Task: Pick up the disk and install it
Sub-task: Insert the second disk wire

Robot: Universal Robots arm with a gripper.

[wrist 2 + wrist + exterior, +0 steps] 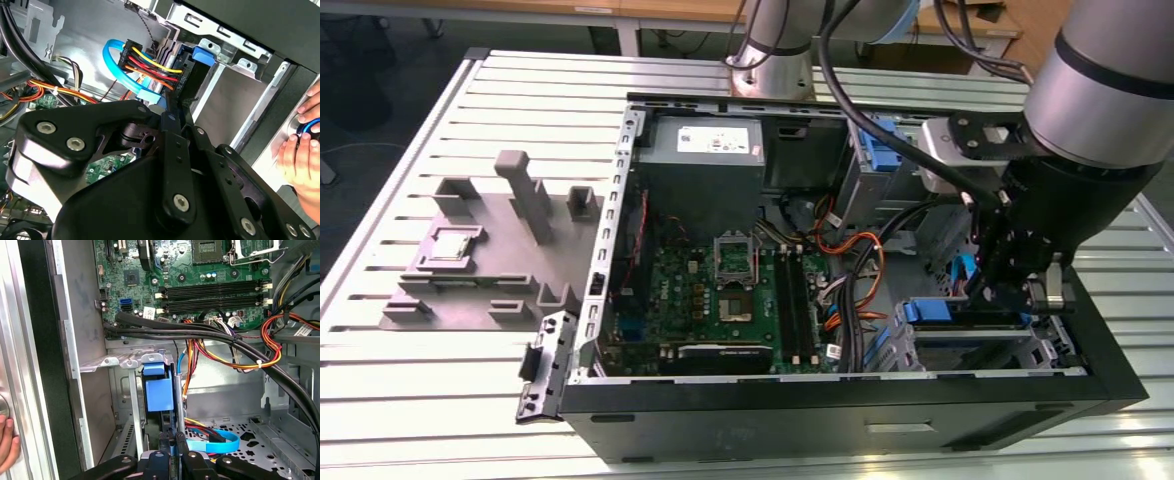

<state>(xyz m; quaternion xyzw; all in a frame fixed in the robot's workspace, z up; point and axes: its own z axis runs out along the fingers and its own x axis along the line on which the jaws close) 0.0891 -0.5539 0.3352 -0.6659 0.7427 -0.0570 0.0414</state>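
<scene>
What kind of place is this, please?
Probably a lab or workshop bench for computer assembly: an open computer case with its motherboard exposed lies on a slatted metal table, beside a grey parts fixture.

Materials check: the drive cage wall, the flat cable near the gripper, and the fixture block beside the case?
Drive cage wall: looks like bare sheet metal, dull grey with smudges and folded edges. Flat cable: glossy light-blue plastic sheath, bending in a loop. Fixture block: matte grey, uniform, blocky posts; probably plastic, possibly printed, though painted metal can't be ruled out.
</scene>
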